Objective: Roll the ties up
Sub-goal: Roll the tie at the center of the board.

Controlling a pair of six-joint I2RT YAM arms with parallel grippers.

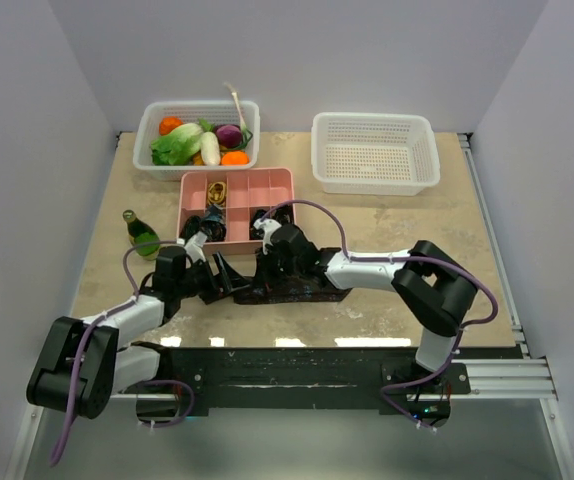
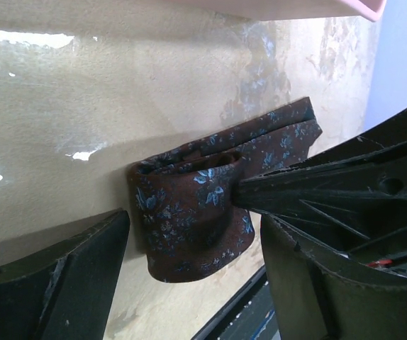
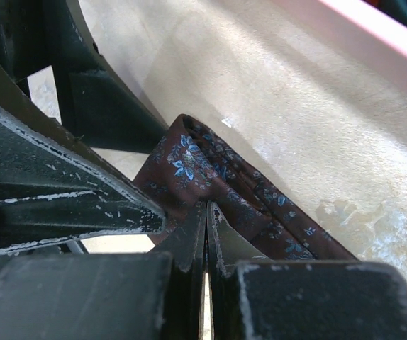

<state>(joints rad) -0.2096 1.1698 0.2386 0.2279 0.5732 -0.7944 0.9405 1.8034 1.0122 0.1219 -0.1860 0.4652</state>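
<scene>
Maroon flowered tie (image 2: 182,205) partly rolled on counter (image 2: 83,106) | right end effector (image 3: 205,212) closed, tips in the fold | left end effector (image 2: 193,241) apart, straddling roll | next, likely: pinch roll, wind onward

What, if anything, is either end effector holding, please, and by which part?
The right end effector appears to pinch the maroon floral tie at its rolled end; the left end effector holds nothing.

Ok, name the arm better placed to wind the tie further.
Probably left: the left gripper stands open around the half-rolled tie, free to grip. The right gripper is shut, its tip tucked into the roll.
</scene>
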